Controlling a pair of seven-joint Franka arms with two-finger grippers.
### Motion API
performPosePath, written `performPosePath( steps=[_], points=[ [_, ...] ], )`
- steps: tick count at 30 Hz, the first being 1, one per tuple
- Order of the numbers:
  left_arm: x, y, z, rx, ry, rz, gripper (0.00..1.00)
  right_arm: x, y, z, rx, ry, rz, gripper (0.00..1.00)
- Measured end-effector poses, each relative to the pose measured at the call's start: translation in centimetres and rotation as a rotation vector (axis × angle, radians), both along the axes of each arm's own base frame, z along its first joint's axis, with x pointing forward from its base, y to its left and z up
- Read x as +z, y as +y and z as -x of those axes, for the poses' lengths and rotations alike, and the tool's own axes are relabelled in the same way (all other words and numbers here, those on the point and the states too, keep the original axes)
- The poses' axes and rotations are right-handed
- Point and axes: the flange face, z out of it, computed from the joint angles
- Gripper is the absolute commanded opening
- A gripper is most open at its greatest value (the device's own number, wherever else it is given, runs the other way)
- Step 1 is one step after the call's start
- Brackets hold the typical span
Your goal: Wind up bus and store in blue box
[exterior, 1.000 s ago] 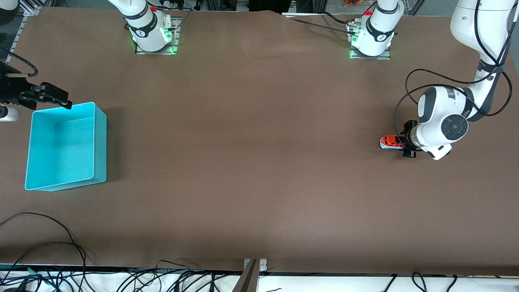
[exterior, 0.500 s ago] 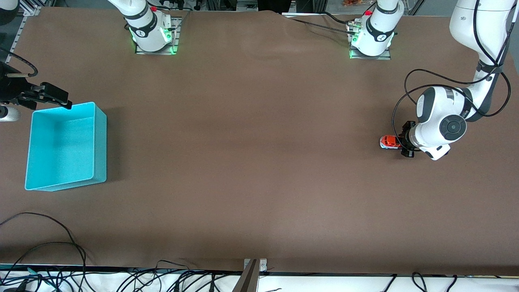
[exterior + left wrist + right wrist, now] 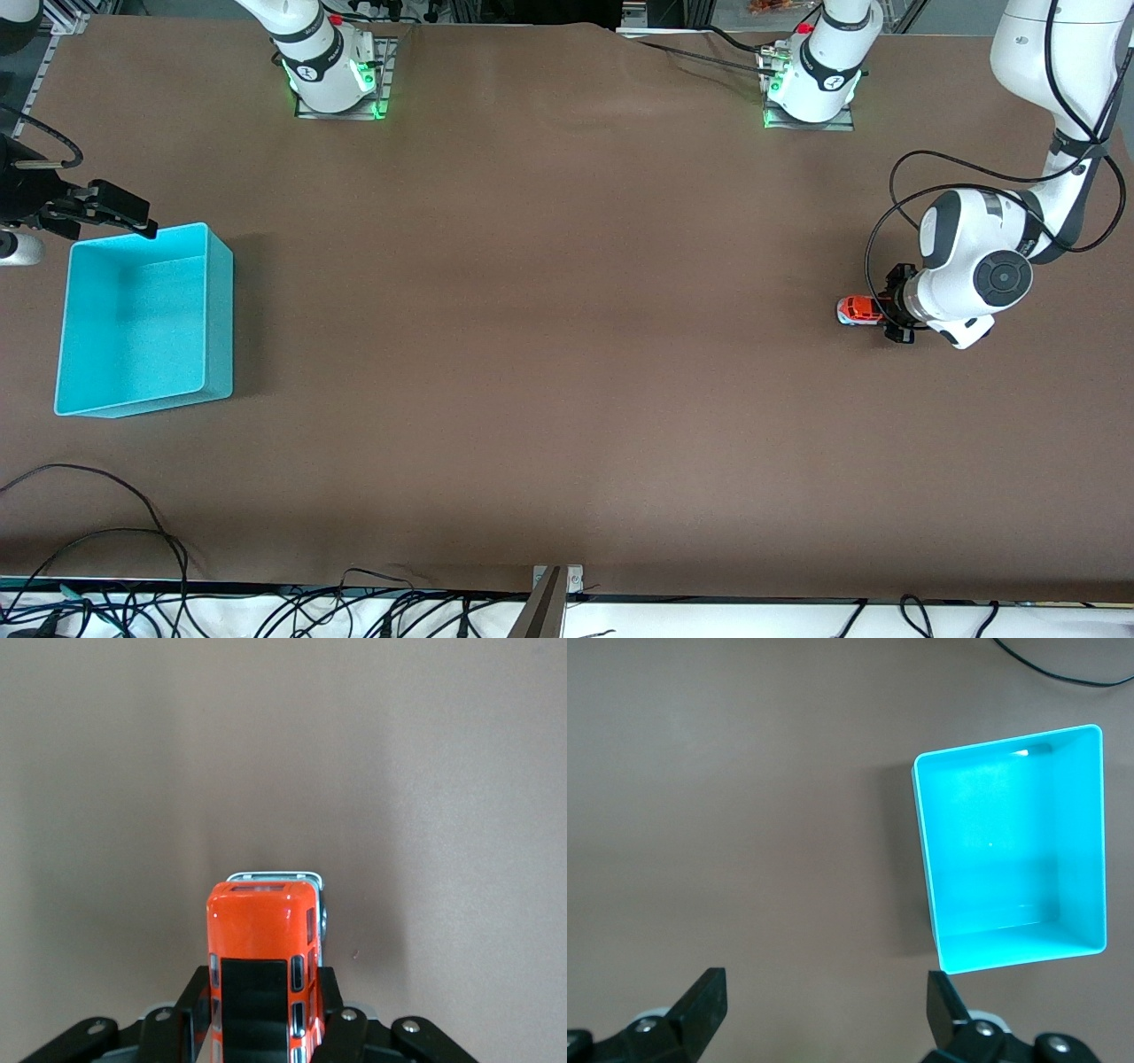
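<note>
Left gripper clamps the bus at the left arm's end of the brown table.
The glossy bus's rear is hidden between black fingers. The right gripper, spread wide, waits by the thin-walled, empty blue box, its fingers partly cut off.

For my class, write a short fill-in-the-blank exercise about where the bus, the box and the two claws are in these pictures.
1. The left claw is shut on the ____.
2. The bus has an ____ roof.
3. The box sits toward the ____ arm's end of the table.
4. The right claw is ____ and holds nothing.

Missing words: bus; orange; right; open
</note>
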Motion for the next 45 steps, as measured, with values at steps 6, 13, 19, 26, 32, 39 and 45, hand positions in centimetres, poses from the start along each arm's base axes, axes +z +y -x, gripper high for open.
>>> performPosePath(
  steps=[6, 13, 19, 26, 32, 39, 45],
  points=[
    [0.0, 0.4, 0.0, -0.011, 0.001, 0.004, 0.09, 0.0, 0.0, 0.0, 0.0, 0.0, 0.0, 1.0],
    [0.1, 1.8, 0.1, -0.034, 0.004, 0.015, 0.09, 0.0, 0.0, 0.0, 0.0, -0.001, 0.0, 1.0],
    [0.1, 3.4, 0.3, -0.037, -0.002, 0.022, 0.09, 0.0, 0.0, 0.0, 0.0, -0.001, 0.0, 1.0],
    [0.1, 5.3, 0.6, -0.031, -0.004, 0.014, 0.1, 0.0, 0.0, 0.0, 0.0, -0.001, 0.0, 1.0],
    [0.1, 7.0, 0.8, -0.014, -0.009, 0.005, 0.1, 0.0, 0.0, 0.0, 0.0, -0.001, 0.0, 1.0],
    [0.1, 8.7, 1.2, -0.025, -0.012, -0.023, 0.1, 0.0, 0.0, 0.0, 0.0, -0.001, 0.0, 1.0],
    [0.1, 10.2, 1.4, -0.032, -0.02, -0.043, 0.1, 0.0, 0.0, 0.0, 0.0, -0.001, 0.0, 1.0]
  ],
)
